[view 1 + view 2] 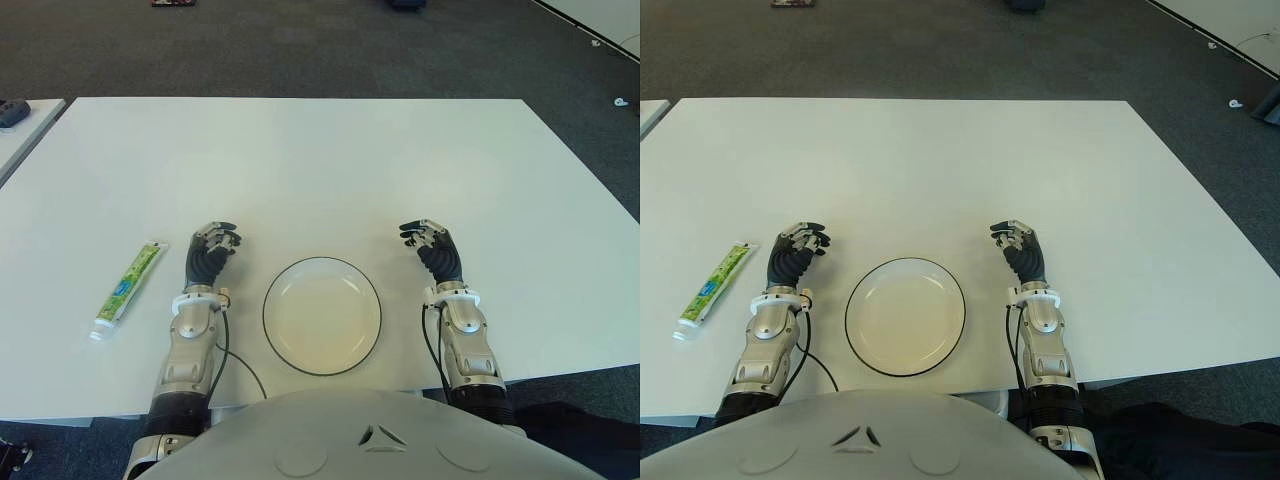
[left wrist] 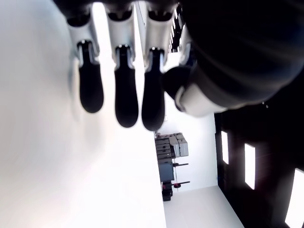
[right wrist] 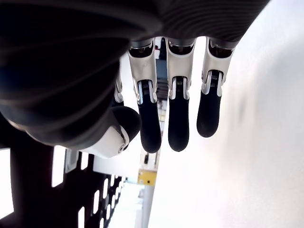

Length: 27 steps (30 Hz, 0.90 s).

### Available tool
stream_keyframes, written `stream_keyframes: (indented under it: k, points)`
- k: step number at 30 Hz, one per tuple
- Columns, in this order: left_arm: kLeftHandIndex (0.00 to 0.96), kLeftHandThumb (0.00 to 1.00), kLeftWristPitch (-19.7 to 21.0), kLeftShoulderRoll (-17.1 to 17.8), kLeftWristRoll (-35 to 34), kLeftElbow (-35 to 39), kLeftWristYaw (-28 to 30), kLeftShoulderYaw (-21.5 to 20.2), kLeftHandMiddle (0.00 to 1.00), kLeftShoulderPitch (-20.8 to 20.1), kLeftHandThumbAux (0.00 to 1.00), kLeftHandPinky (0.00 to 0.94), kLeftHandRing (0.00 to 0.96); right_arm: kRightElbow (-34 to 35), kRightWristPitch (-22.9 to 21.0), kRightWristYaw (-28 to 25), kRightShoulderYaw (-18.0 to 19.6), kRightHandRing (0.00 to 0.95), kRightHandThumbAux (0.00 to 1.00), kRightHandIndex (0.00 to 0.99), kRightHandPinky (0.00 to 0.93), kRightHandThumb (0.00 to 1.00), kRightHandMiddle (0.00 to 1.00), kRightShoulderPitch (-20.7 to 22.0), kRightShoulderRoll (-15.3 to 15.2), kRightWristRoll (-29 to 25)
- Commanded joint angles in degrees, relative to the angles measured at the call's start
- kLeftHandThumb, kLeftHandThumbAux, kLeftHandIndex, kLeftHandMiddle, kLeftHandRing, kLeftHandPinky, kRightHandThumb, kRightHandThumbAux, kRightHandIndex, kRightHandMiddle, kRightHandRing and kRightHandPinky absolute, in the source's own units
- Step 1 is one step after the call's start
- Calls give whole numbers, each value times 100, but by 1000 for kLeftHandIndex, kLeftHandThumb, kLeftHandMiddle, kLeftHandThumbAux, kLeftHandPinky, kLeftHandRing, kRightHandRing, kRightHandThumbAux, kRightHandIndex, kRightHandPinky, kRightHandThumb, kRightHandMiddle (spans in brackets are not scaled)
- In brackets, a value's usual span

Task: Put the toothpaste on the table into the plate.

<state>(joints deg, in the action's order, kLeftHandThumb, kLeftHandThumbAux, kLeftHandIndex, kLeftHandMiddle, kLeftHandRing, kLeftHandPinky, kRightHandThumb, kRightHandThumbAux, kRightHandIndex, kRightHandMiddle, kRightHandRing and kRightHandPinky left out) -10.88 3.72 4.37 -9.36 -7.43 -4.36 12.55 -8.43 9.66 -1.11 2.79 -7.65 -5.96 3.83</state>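
Your plate (image 1: 321,315) sits empty on the white table (image 1: 320,170), between the two hands. The toothpaste (image 1: 127,286) lies flat on the table, left of the left hand (image 1: 210,252) and apart from it. Both hands hold nothing, fingers partly curled; the right hand (image 1: 434,249) shows just right of the plate. Dark carpet (image 1: 300,45) surrounds the table. The tube's green label can't be read.

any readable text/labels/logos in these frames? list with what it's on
Toothpaste tube: printing on its green and blue face, too small to read.
Robot's chest cover: a small raised emblem, no letters.
Plate, table, left hand, right hand: no text visible.
Nothing legible anywhere.
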Motion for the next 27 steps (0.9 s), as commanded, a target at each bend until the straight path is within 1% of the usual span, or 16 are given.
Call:
stream_keyframes:
  k: [1, 3, 7, 9, 10, 11, 12, 15, 16, 18, 19, 20, 22, 25, 26, 27]
  points:
    - [429, 702, -457, 127, 313, 167, -220, -59, 518, 92, 717, 489, 511, -19, -44, -18, -2, 382, 727, 424, 386, 691, 406, 1, -2, -38]
    - [429, 704, -541, 306, 744, 453, -413, -84, 514, 154, 716, 500, 510, -39, -37, -2, -10, 384, 727, 423, 391, 691, 408, 8, 4, -20]
    - [429, 707, -195, 413, 1497, 1265, -627, -51, 501, 382, 712, 489, 492, -35, -41, 20, -30, 388, 728, 422, 402, 691, 410, 14, 16, 15]
    - [427, 710, -102, 525, 1979, 1268, -865, -38, 479, 402, 707, 449, 460, -20, -51, 29, -41, 390, 728, 421, 404, 690, 411, 14, 18, 34]
    - [426, 710, 43, 612, 2267, 1290, -979, -65, 474, 404, 706, 440, 454, -12, -52, 34, -48, 391, 728, 421, 404, 690, 411, 13, 23, 40]
    - [424, 711, 154, 670, 2469, 1318, -1056, -85, 455, 406, 703, 406, 430, -5, -54, 39, -54, 392, 728, 421, 405, 690, 412, 12, 27, 44]
    - [423, 712, 447, 660, 2760, 1425, -1165, -106, 442, 426, 700, 385, 414, 5, -53, 35, -59, 393, 728, 421, 405, 690, 412, 10, 32, 39]
    - [318, 681, 1001, 580, 3268, 1637, -1353, -94, 326, 458, 560, 337, 314, 20, -50, 25, -69, 388, 727, 422, 386, 691, 411, 4, 43, 23]
    - [300, 678, 1240, 552, 3522, 1703, -1442, -66, 304, 452, 542, 322, 294, 24, -51, 16, -68, 388, 727, 422, 385, 691, 411, 5, 46, 8]
    - [231, 673, 1649, 564, 3936, 1800, -1560, -35, 215, 430, 484, 253, 210, 28, -53, 1, -64, 384, 727, 423, 383, 692, 409, 8, 49, -15]
    - [192, 667, 1789, 590, 4072, 1824, -1585, -30, 171, 417, 460, 204, 163, 27, -53, -3, -62, 382, 727, 423, 382, 692, 407, 9, 49, -21]
    - [178, 664, 1920, 660, 4202, 1832, -1589, -49, 155, 402, 452, 186, 147, 23, -52, -8, -59, 382, 727, 423, 382, 693, 406, 10, 50, -29]
    - [98, 640, 2133, 828, 4403, 1786, -1579, -115, 77, 384, 406, 88, 65, 17, -53, -18, -54, 379, 727, 424, 378, 693, 403, 11, 50, -41]
    - [32, 611, 2368, 1054, 4600, 1653, -1553, -216, 25, 375, 348, 28, 21, 3, -55, -28, -47, 375, 727, 424, 373, 693, 399, 10, 49, -50]
    - [25, 607, 2410, 1080, 4616, 1641, -1551, -215, 20, 375, 340, 23, 17, 2, -55, -29, -47, 375, 727, 424, 373, 693, 399, 10, 50, -50]
    - [16, 602, 2565, 1120, 4735, 1652, -1505, -200, 12, 378, 329, 14, 10, -1, -58, -29, -45, 374, 727, 424, 372, 693, 398, 11, 49, -48]
